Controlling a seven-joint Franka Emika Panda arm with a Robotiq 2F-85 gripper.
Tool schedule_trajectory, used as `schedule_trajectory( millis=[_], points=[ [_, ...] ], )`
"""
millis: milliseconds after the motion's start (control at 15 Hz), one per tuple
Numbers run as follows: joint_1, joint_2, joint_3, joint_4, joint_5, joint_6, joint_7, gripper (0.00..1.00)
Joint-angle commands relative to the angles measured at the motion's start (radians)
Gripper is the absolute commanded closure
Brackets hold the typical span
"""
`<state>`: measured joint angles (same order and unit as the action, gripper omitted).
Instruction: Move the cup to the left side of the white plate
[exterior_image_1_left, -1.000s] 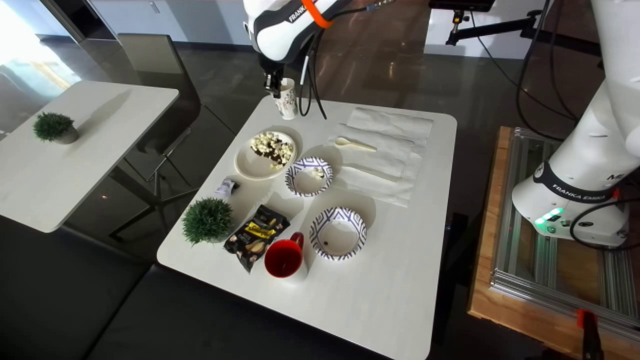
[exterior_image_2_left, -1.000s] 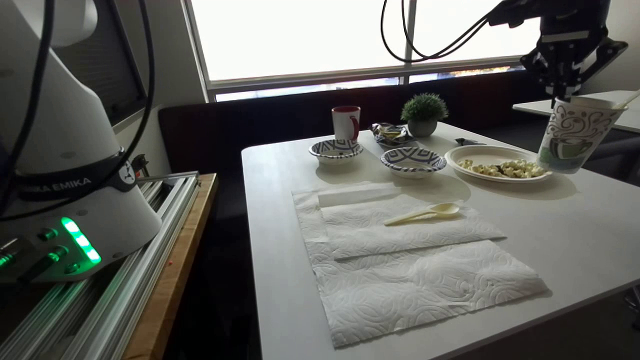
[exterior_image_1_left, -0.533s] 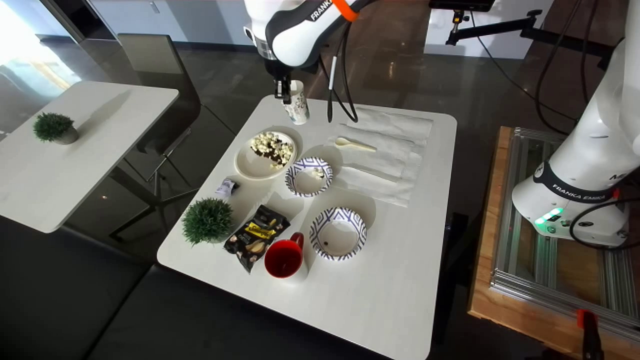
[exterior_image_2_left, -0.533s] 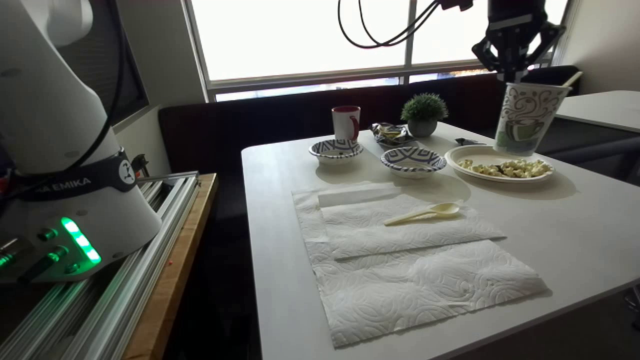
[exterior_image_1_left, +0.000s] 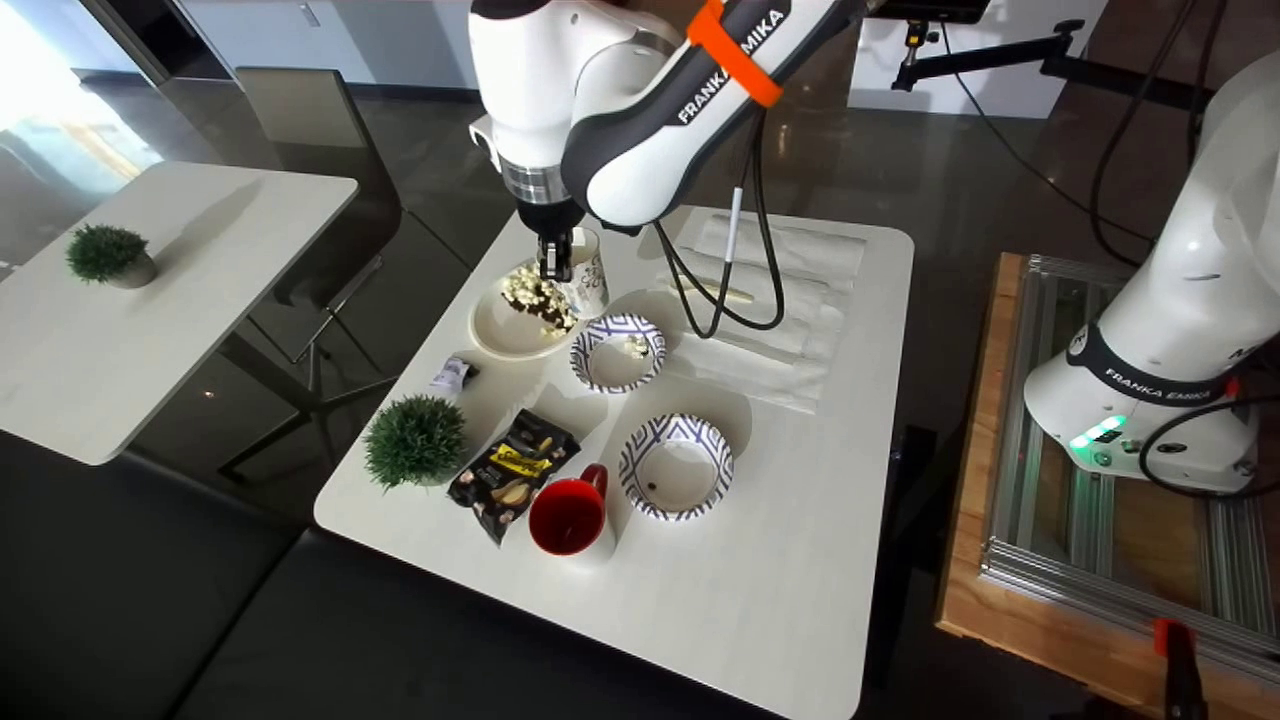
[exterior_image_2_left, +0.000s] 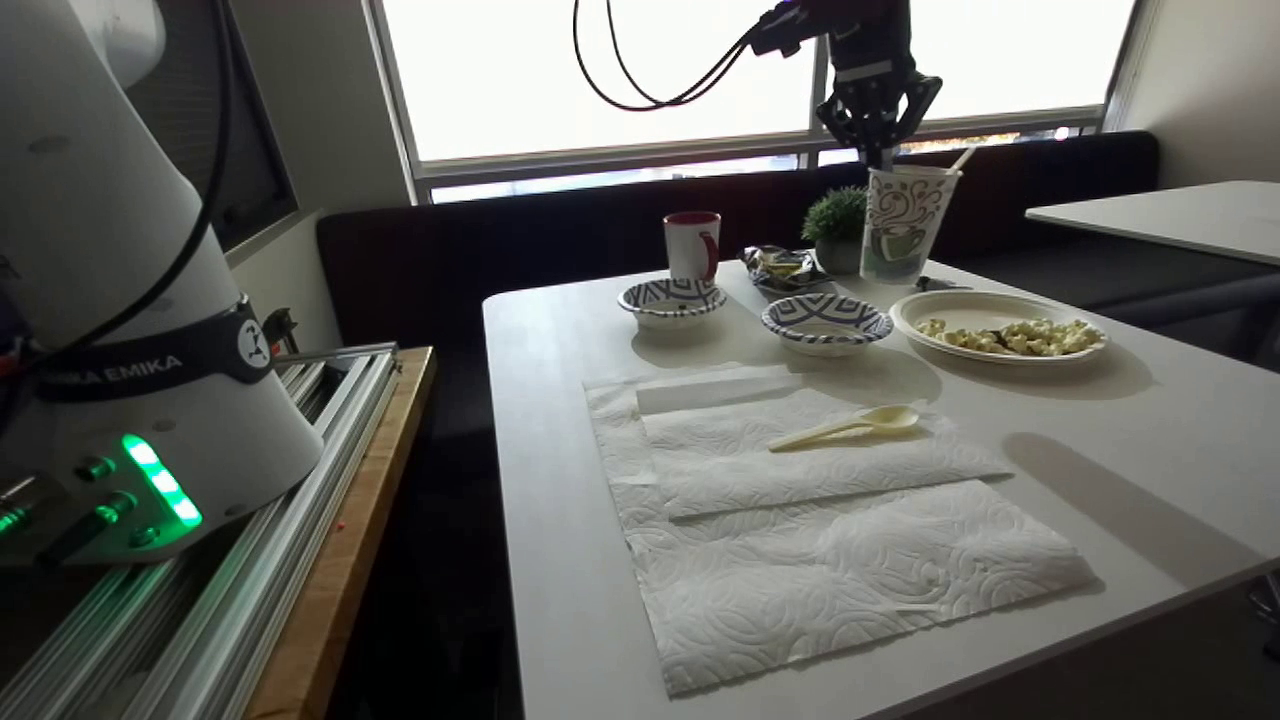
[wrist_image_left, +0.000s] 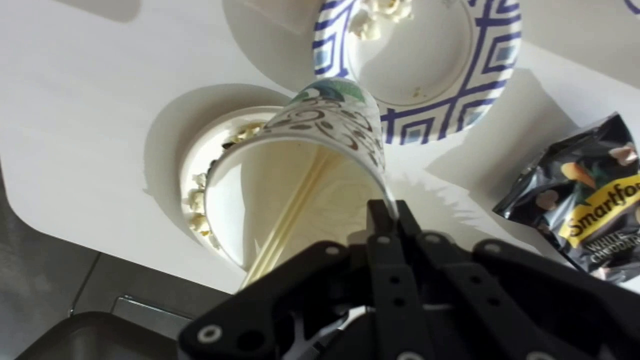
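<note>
My gripper (exterior_image_1_left: 557, 268) is shut on the rim of a paper cup with brown swirls (exterior_image_1_left: 588, 287), held tilted in the air. The cup also shows in an exterior view (exterior_image_2_left: 905, 225), hanging below the gripper (exterior_image_2_left: 880, 158). In the wrist view the fingertips (wrist_image_left: 393, 215) pinch the wall of the cup (wrist_image_left: 345, 117); a pale stick leans inside. The white plate (exterior_image_1_left: 500, 335) holds popcorn and dark bits; the cup hides its right edge there. It lies right of the cup in an exterior view (exterior_image_2_left: 905, 318) and mostly under it in the wrist view (wrist_image_left: 194, 167).
Two blue-patterned bowls (exterior_image_1_left: 618, 354) (exterior_image_1_left: 676, 468) stand beside the plate. A red-lined mug (exterior_image_1_left: 570, 520), black snack bag (exterior_image_1_left: 515, 475) and potted plant (exterior_image_1_left: 415, 440) are near. Paper towels (exterior_image_2_left: 860, 560) bear a spoon (exterior_image_2_left: 885, 420). Cables (exterior_image_1_left: 735, 240) hang from the arm.
The gripper carried the cup from the table's back corner toward the plate and nearer bowl; in an exterior view it moved left from the plate's right edge to the plate's left. It stays gripped.
</note>
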<state>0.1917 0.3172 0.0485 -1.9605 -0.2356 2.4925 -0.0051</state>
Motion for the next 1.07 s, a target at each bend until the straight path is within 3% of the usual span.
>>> schedule_trajectory(
  millis=[0, 267, 333, 800, 1000],
  points=[
    [0.059, -0.009, 0.007, -0.031, -0.071, 0.055, 0.123, 0.98],
    [0.121, 0.013, 0.012, -0.006, -0.138, 0.059, 0.193, 0.98],
    [0.095, 0.005, 0.025, -0.010, -0.090, 0.031, 0.147, 0.96],
    [0.111, 0.008, 0.024, -0.010, -0.108, 0.043, 0.168, 0.99],
    [0.088, 0.032, 0.023, 0.046, -0.108, 0.051, 0.101, 0.99]
  ],
)
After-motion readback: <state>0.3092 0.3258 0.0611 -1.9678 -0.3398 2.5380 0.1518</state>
